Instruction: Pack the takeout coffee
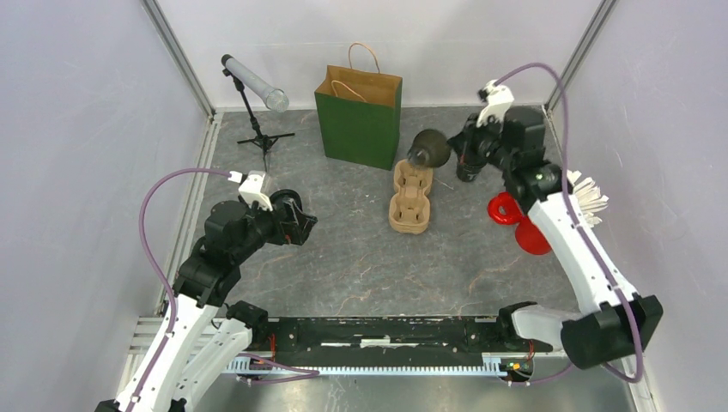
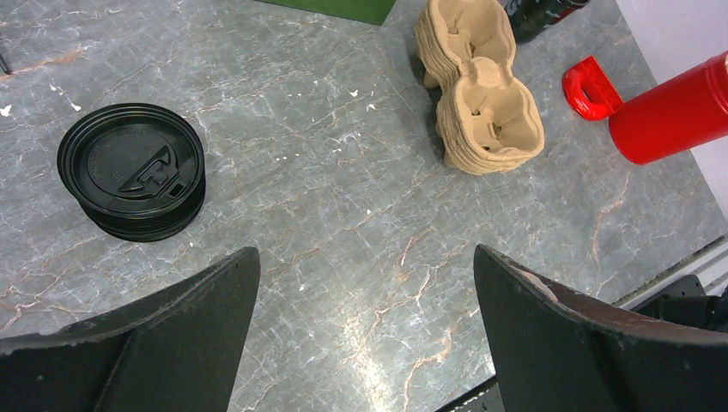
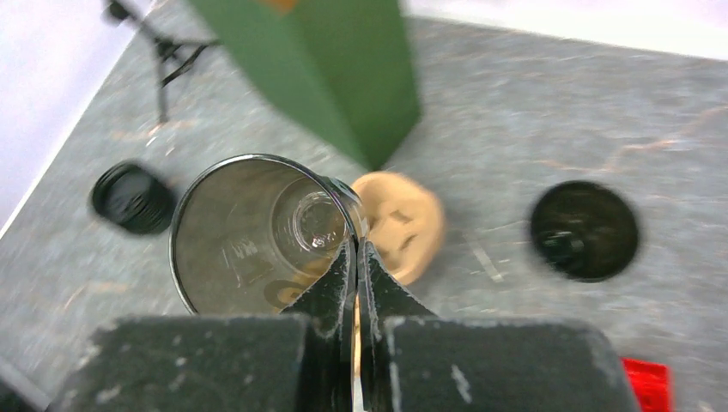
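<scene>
My right gripper (image 1: pixel 448 153) (image 3: pixel 354 245) is shut on the rim of a lidless black cup (image 1: pixel 429 148) (image 3: pixel 257 232). It holds the cup tilted above the far end of the brown pulp cup tray (image 1: pixel 410 199) (image 3: pixel 399 223) (image 2: pixel 485 112). The takeout coffee (image 3: pixel 584 230), black with no lid and blurred, stands on the table to the right of the tray, under my right wrist (image 1: pixel 468 170). My left gripper (image 1: pixel 302 221) (image 2: pixel 365 257) is open and empty above bare table. A squat black round stack of lids (image 2: pixel 133 172) (image 1: pixel 288 199) lies just beyond it.
A green paper bag (image 1: pixel 360 116) (image 3: pixel 326 69) stands upright behind the tray. A red cup holding white sticks stands at the right, beside a red handle piece (image 1: pixel 502 209). A tube on a small tripod (image 1: pixel 253 81) stands at the back left.
</scene>
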### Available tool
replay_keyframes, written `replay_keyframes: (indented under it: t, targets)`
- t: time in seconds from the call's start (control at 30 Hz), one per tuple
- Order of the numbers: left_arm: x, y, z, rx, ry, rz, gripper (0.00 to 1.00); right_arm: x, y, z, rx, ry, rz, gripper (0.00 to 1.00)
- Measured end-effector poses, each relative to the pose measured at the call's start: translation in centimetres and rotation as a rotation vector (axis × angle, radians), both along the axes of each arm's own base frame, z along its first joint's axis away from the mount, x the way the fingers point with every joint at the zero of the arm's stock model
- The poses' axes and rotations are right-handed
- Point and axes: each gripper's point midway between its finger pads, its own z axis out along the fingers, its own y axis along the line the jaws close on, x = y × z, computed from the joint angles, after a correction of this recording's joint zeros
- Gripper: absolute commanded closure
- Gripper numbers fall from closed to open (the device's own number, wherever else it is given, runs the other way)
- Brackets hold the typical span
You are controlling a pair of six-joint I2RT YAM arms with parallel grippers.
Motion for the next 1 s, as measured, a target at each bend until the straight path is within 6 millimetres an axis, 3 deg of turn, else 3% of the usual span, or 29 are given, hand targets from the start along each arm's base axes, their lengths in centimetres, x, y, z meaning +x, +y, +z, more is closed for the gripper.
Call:
replay_keyframes:
  t: [0.13,0.3,0.4,0.5,0.67,1.0]
  targets:
    - [0.0,0.1,0.1,0.001,-0.005,0.008,0.00,-5.3,6.4,-1.4,0.005,0.021,0.185,1.00]
    - [0.3,0.7,0.2,0.011,-0.016,0.041,0.00,-13.8,13.7,-6.6,-0.042,0.123,0.427,1.00]
    - [0.5,1.0,0.2,0.017,-0.020,0.061,0.00,-18.3,16.1,-10.4,-0.100,0.202,0.528,1.00]
    - [0.6,1.2,0.1,0.018,-0.016,0.078,0.00,-21.0,17.4,-13.3,-0.170,0.252,0.570,1.00]
    - [1.0,1.5,-0.5,0.021,0.007,0.109,0.00,-22.5,18.8,-16.6,-0.262,0.302,0.575,1.00]
    - [1.7,2.8,-0.9,0.055,0.010,0.186,0.00,-22.1,17.2,-20.6,-0.340,0.348,0.494,0.99]
